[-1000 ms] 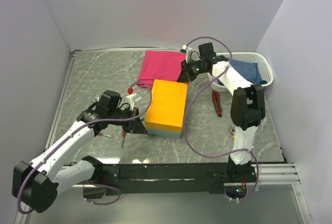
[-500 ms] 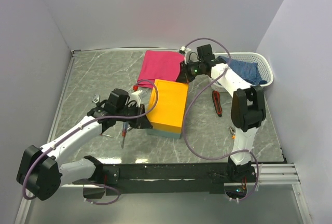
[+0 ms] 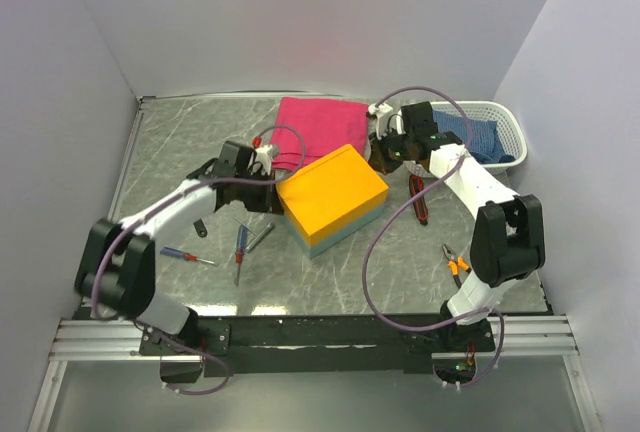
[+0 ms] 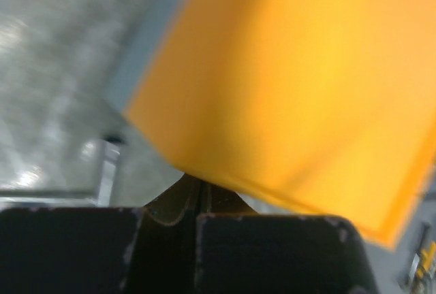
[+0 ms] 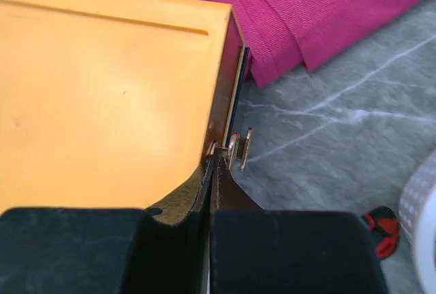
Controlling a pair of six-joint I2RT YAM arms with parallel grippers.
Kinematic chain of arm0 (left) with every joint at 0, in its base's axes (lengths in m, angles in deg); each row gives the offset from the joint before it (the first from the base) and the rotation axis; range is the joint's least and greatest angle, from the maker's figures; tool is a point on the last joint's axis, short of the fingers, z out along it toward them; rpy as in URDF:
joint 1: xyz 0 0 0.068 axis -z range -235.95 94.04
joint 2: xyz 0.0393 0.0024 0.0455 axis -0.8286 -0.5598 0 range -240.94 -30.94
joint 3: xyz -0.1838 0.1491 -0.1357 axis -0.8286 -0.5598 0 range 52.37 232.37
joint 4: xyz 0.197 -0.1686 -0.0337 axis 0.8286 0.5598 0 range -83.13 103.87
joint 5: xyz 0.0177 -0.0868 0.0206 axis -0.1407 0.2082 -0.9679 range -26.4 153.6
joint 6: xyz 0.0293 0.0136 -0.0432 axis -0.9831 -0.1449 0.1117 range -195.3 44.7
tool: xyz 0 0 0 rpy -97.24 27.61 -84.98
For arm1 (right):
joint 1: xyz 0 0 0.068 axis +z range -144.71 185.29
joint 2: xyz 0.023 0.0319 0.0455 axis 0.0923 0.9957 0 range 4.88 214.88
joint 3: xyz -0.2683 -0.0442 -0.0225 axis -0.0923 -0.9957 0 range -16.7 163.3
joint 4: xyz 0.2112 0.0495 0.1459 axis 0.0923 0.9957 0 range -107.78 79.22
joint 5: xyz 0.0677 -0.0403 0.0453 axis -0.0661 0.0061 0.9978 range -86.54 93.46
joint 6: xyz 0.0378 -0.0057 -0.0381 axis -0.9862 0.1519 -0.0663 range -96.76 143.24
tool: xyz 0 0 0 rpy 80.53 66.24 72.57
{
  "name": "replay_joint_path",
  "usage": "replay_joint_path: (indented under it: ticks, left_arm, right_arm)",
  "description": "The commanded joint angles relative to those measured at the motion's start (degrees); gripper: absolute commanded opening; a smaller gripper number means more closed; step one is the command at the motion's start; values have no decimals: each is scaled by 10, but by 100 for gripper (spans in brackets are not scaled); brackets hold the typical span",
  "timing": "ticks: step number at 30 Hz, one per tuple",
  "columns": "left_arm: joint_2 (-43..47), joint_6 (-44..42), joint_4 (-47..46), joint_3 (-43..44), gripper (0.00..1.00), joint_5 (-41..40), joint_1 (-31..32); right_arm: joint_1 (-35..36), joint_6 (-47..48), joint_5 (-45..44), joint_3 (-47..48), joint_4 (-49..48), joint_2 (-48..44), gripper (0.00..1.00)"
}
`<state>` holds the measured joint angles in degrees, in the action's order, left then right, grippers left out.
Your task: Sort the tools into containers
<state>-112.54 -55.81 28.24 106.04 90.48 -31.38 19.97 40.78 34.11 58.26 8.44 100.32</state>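
**Tools loose on the surface (image 3: 180, 142), box (image 3: 332, 195) flanked by two closed claws**

Nearest the arm bases, right of the box: small orange-handled pliers (image 3: 455, 262), flat on the grey marbled top. Near-left of the box: two blue-and-red-handled screwdrivers, one (image 3: 186, 255) well out to the left, the other (image 3: 240, 250) closer in, with a thin grey tool (image 3: 262, 235) just beside it. Further left and slightly back: a dark adjustable wrench (image 3: 200, 224), partly under the left arm.

Box itself turned at an angle, orange-yellow top up, pale teal base showing along the near sides. Left claw (image 4: 198, 184) at the box's left corner, fingers pressed together with nothing between, blurred orange lid filling the wrist view. Right claw (image 5: 212, 166) at the box's far right corner, fingers likewise flat against each other, tips right at a small metal catch (image 5: 238, 148) on the box's edge. Red-and-black pliers (image 3: 418, 198) just right of the box.

Behind the box: pink folded cloth (image 3: 315, 127). Far right of the box: white slotted basket (image 3: 512, 130) holding a blue cloth (image 3: 480, 137).
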Motion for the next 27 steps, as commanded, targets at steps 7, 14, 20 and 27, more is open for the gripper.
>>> replay_joint_path:
  ticks: [7,14,20,27]
  left_arm:
    - [-169,-21,-152,202,1,-17,-46]
    - [-255,-66,-121,332,1,9,-59]
    - [-305,-60,-85,400,1,20,-74]
    - [-260,-32,-47,437,1,-168,-129]
  right_arm:
    - [33,-32,91,6,52,-11,0]
    - [49,-65,102,40,38,4,0]
    - [71,-75,92,48,26,12,0]
    - [-3,-90,27,31,32,-31,19]
